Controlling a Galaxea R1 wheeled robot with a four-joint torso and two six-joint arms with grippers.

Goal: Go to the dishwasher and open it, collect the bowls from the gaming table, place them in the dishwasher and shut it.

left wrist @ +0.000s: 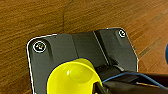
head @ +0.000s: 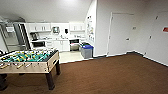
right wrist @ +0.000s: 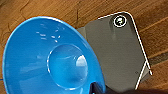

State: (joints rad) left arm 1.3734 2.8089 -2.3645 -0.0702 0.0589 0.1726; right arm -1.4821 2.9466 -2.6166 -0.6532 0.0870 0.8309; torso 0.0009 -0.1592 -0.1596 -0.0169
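In the left wrist view a yellow bowl (left wrist: 72, 78) hangs over brown wood, and my left gripper (left wrist: 98, 87) is shut on its rim. A blue bowl (right wrist: 50, 60) sits large in the right wrist view, with my right gripper (right wrist: 96, 89) shut on its edge. The gaming table (head: 30, 63), with a green field and rods, stands at the near left of the head view. Far back in the kitchenette, the dishwasher (head: 74, 45) shows as a dark opening under the counter.
White cabinets (head: 40, 27) and a counter line the back wall. A grey bin with a blue lid (head: 87, 50) stands beside the dishwasher at the tile edge. White doors (head: 119, 33) are on the right wall. Brown carpet (head: 110, 75) stretches ahead.
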